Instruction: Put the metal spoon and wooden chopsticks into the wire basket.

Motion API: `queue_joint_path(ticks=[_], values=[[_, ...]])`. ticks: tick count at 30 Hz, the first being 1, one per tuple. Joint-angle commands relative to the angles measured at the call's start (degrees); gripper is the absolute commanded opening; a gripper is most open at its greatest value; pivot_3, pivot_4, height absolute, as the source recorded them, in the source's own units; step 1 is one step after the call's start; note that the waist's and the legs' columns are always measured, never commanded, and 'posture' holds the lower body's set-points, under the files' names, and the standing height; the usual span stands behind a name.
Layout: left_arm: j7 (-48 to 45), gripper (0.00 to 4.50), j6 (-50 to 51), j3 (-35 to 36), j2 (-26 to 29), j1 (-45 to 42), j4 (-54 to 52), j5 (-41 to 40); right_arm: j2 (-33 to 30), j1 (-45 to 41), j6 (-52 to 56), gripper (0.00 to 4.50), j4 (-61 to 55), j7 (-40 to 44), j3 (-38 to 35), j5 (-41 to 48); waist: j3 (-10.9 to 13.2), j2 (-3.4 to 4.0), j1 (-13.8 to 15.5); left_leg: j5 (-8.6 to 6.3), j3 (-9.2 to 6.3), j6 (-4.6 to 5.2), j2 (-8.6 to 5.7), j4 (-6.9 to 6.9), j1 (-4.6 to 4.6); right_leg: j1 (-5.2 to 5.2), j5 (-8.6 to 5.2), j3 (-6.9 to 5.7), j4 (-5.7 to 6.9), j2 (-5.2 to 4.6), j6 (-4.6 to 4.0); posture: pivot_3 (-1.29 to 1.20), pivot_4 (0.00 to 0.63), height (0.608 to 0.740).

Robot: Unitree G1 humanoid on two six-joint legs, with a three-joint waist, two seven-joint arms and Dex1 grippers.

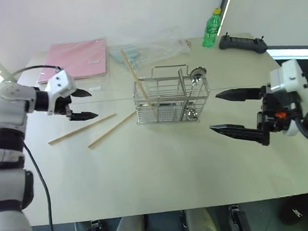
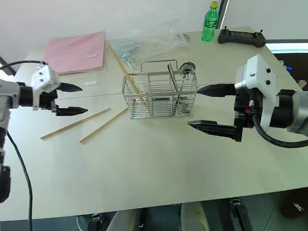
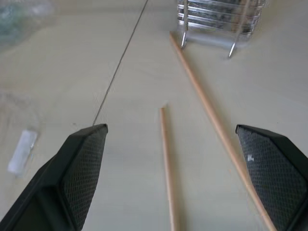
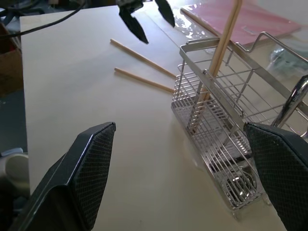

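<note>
I see bare desk (image 1: 162,162) all along the near side, with lots of room to move. The wire basket (image 1: 171,101) stands in the middle. Two wooden chopsticks (image 1: 103,129) lie flat at its 8 o'clock. A pink folder (image 1: 78,58) and a green bottle (image 1: 211,28) sit far back.

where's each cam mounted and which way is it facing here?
Left and right eye views: head, looking forward and down at the table; both arms show, left hand and right hand open.
Left wrist view: along its fingers at two wooden chopsticks.
Right wrist view: along its fingers at the wire basket.
Shared: basket and chopsticks in all views.
</note>
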Motion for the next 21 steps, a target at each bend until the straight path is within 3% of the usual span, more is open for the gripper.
queue_joint_path(ticks=[1, 10, 21], values=[[2.3, 4.5, -5.9, -2.3, -3.5, -5.7, 10.4, 6.0, 1.1, 0.7, -0.6, 4.37, -3.5, -4.0, -2.2, 2.4, 0.0, -0.05, 0.3, 0.0, 0.0, 0.0, -0.01, 0.0, 0.0, 0.0, 0.0, 0.0, 0.0, 0.0, 0.02, 0.0, 0.15, 0.722], [12.0, 4.5, -10.6, -5.8, -10.8, -11.4, 22.3, 16.6, 1.5, 6.1, 0.7, 4.37, -8.8, -14.0, -7.0, 9.1, 0.1, -0.28, 0.3, -0.04, -0.06, 0.06, -0.08, -0.03, -0.04, 0.0, 0.06, -0.02, 0.01, -0.02, 0.19, 0.0, 0.15, 0.722], [18.2, 4.5, -9.1, -5.4, -13.5, -13.6, 25.0, 21.9, 0.7, 12.3, -0.7, 4.37, -11.9, -22.0, -10.6, 16.1, 0.1, -0.42, 0.3, -0.04, -0.07, 0.06, -0.06, 0.06, 0.02, 0.08, 0.06, -0.03, 0.05, -0.01, 0.19, 0.0, 0.15, 0.722]])
